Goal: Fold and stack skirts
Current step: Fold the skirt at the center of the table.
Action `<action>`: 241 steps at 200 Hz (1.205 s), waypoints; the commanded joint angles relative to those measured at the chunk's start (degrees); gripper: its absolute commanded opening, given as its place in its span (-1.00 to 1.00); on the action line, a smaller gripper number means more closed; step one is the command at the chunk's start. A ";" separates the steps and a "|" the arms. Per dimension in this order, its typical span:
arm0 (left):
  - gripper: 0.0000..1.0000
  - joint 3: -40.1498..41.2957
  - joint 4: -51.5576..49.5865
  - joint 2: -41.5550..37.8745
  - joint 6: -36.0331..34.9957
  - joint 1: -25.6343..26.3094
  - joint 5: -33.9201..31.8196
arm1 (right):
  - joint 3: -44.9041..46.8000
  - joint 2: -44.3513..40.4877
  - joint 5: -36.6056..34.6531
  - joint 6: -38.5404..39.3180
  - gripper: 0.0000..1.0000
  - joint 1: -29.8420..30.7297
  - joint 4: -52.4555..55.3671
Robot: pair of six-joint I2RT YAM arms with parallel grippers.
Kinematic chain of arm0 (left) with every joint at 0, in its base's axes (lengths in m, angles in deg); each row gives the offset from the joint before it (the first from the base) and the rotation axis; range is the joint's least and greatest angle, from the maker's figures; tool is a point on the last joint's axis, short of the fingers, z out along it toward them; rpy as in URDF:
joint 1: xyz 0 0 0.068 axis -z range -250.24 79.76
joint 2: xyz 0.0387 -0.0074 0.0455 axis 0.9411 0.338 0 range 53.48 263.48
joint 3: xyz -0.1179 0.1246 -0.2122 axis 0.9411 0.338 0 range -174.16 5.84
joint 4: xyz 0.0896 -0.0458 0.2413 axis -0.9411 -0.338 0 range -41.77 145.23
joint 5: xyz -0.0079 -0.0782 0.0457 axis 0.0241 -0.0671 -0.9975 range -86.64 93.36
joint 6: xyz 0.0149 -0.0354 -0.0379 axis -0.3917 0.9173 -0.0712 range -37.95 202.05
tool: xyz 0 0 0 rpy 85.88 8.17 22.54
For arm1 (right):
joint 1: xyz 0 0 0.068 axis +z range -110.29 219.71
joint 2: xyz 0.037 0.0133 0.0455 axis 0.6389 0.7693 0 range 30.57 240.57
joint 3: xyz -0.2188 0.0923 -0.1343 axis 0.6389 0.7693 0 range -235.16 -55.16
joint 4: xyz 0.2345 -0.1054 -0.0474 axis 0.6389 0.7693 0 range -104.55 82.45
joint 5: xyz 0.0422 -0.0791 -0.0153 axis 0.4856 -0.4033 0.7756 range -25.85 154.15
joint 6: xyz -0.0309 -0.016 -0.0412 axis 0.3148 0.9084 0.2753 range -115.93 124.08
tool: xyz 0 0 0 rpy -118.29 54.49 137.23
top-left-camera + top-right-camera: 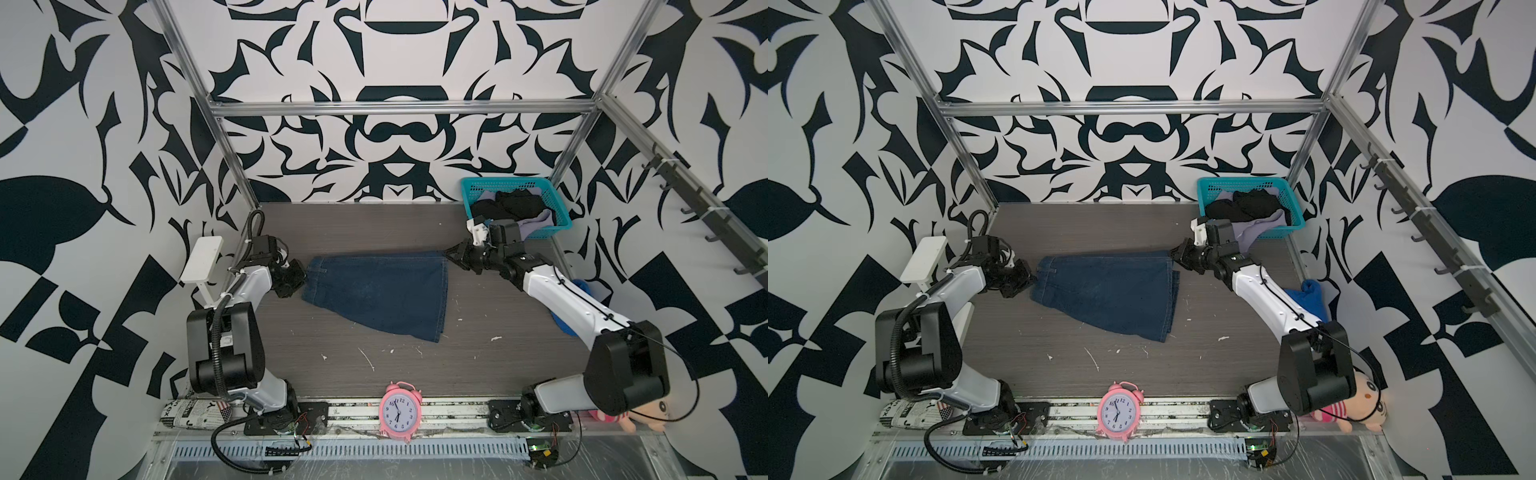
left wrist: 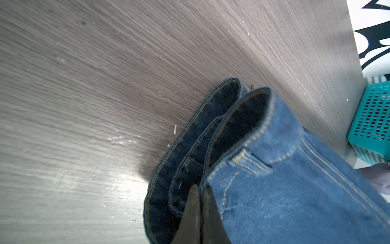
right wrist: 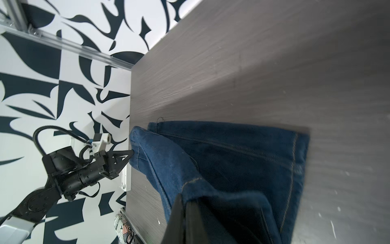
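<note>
Grey wood-grain table [image 1: 374, 232], flecked with white scuffs, boxed in by black-and-white patterned walls [image 1: 395, 137] and aluminium bars [image 1: 399, 107]. Pink alarm clock [image 1: 400, 411] at the near edge, mid-width.

Far left of the clock, on the same edge: newsprint-patterned roll [image 1: 195, 413].

Left of the clock and farther back: left gripper [image 1: 303, 276], clamped tight on the waistband of the denim skirt [image 1: 374, 291], with doubled waistband layers visible in the left wrist view.

Straight behind the clock, mid-table: the skirt itself, long axis across the table. Narrow waistband pointing left, wider hem pointing right. Far edge drawn straight between both grippers, near part flat on the wood and slanting toward the clock.

Right of the clock and back: right gripper [image 1: 451, 253], closed on the hem's far corner.

Farther right, in the back corner: teal basket [image 1: 505, 181] holding the black skirt [image 1: 515, 203] and the lavender skirt [image 1: 540, 222], lavender cloth spilling over the rim.

Right of the clock, beneath the right arm: bright blue cloth [image 1: 1308, 297].

Far right, near edge: plush toy [image 1: 1358, 405].
</note>
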 commanded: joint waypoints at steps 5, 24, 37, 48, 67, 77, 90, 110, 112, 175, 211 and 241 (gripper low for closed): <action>-1.00 -1.47 -1.06 -0.21 0.04 -0.44 0.65 | 1.73 1.40 -6.37 0.31 -1.00 -0.59 1.49; -1.00 -1.77 -0.45 0.97 -0.29 -0.60 0.43 | 1.33 5.61 -9.64 1.75 -1.00 -0.59 1.46; -1.00 -1.99 -0.44 1.88 -0.46 -1.01 0.93 | 0.60 9.00 -10.72 2.70 -1.00 -0.53 0.13; -1.00 -2.04 -0.11 2.40 -0.71 -1.28 1.48 | -0.95 11.60 -11.05 3.70 -1.00 -0.59 -0.49; -1.00 -2.99 -0.18 3.49 -0.91 -1.50 1.40 | -3.54 15.06 -12.08 4.94 -1.00 -0.59 -0.82; -1.00 -3.48 -0.14 3.98 -0.93 -1.57 1.40 | -4.53 16.72 -12.96 5.21 -1.00 -0.58 -1.47; -1.00 -4.39 -0.14 4.87 -1.08 -1.72 1.18 | -6.67 18.98 -13.96 6.32 -1.00 -0.59 0.15; -1.00 -5.64 -0.26 6.56 -1.23 -1.97 1.14 | -7.90 21.42 -14.91 6.90 -1.00 -0.59 -0.35; -1.00 -5.78 -0.30 6.73 -1.26 -1.92 1.10 | -8.08 21.60 -14.86 6.96 -1.00 -0.59 -0.38; -0.24 -6.63 -1.38 5.64 -0.85 -2.00 0.13 | -9.13 14.50 -8.66 8.80 -1.00 -0.15 0.66; 0.42 -5.83 5.21 1.97 2.09 -2.28 0.42 | -7.96 11.55 -5.51 11.08 -1.00 0.29 0.71; 0.63 -14.82 7.05 9.97 0.03 -1.36 4.71 | -6.86 13.43 -3.82 11.41 -1.00 0.94 -1.29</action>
